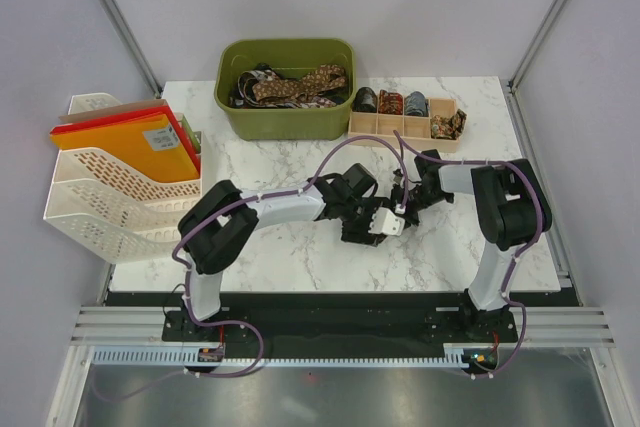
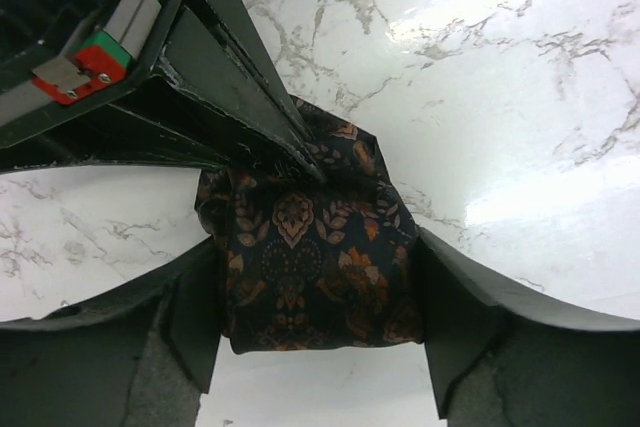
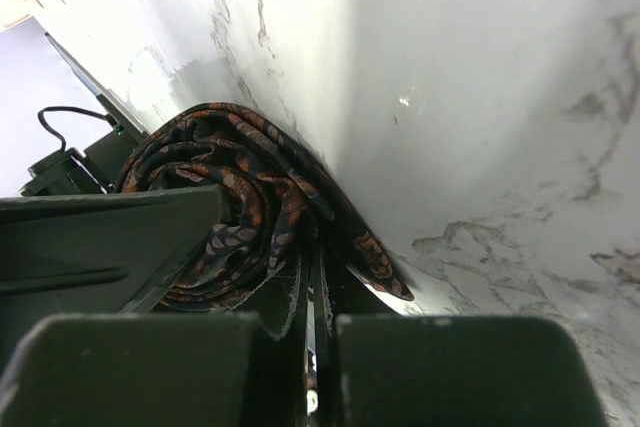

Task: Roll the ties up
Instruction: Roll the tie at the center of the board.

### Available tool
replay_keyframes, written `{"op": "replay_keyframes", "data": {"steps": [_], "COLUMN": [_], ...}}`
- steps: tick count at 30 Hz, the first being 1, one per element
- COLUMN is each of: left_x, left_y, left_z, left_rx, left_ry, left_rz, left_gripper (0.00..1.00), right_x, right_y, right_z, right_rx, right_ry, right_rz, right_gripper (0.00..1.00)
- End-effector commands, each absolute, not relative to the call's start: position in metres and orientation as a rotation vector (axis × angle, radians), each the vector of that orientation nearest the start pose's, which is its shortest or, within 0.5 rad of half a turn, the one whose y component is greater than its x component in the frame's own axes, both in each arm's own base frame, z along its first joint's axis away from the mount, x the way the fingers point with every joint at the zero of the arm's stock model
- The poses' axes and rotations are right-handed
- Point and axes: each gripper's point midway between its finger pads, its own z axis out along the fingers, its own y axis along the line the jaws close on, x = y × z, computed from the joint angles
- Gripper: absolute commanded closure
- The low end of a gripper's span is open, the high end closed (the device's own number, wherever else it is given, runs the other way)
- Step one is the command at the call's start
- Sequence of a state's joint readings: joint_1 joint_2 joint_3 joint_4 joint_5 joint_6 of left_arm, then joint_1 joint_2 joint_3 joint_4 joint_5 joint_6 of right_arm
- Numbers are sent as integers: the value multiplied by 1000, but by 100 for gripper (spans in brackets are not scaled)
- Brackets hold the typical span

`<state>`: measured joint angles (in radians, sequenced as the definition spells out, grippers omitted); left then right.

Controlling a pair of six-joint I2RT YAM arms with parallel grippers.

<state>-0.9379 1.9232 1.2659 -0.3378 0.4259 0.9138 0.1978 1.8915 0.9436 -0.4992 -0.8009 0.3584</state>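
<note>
L wrist cam: 1 dark roll [image 2: 310, 267], orange print, lies on the worktop [image 2: 520, 97]. L fingers [image 2: 190, 327] are closing on its 2 sides. R wrist cam shows the roll's spiral end instead. R fingers [image 3: 120, 237] are nearly together, pinching its edge layers. Top cam: 2 arms [image 1: 290, 205] meet mid-worktop and hide the roll. Only this cam shows 1 green bin [image 1: 285, 125] w/ loose ties [image 1: 300, 82], 1 tray [image 1: 400, 130] w/ 4 stored rolls [image 1: 390, 102], and 1 rack [image 1: 100, 207].

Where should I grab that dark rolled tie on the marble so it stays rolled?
Take the rolled tie across its curved outer wraps, coming from above. It lies on its side, spiral end facing sideways, so squeezing there likely keeps it coiled.
</note>
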Motion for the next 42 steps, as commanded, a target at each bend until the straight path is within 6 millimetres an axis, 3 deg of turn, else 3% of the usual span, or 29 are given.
{"op": "replay_keyframes", "data": {"steps": [1, 4, 5, 8, 15, 20, 21, 25, 29, 42], "left_x": [236, 235, 235, 230, 214, 210, 210, 210, 209, 207], "left_y": [-389, -384, -382, -374, -358, -355, -355, -353, -351, -349], "left_z": [25, 16, 15, 8, -8, -13, -14, -17, -21, -24], "left_rx": [2107, 2090, 2080, 2055, 2025, 2012, 2010, 2014, 2013, 2010], "left_ry": [1498, 1593, 1619, 1725, 1903, 1949, 1952, 1965, 1985, 2004], "left_rz": [-536, -529, -531, -550, -592, -604, -601, -593, -591, -606], "left_gripper": [28, 37, 45, 57, 65, 69, 70, 73, 76, 79], "right_x": [266, 268, 271, 272, 282, 291, 293, 284, 270, 251], "right_y": [172, 173, 172, 172, 172, 158, 152, 141, 138, 152], "right_z": [-14, -10, -7, 0, 30, 51, 53, 46, 33, 10], "right_rx": [128, 129, 130, 146, 176, 261, 272, 312, 330, 167], "right_ry": [2987, 2969, 2959, 2936, 2829, 2763, 2757, 2809, 2855, 2879], "right_rz": [1052, 1069, 1067, 1077, 1137, 1112, 1054, 930, 892, 1025], "right_gripper": [100, 100, 100, 93, 76, 61, 53, 42, 22, 12]}}
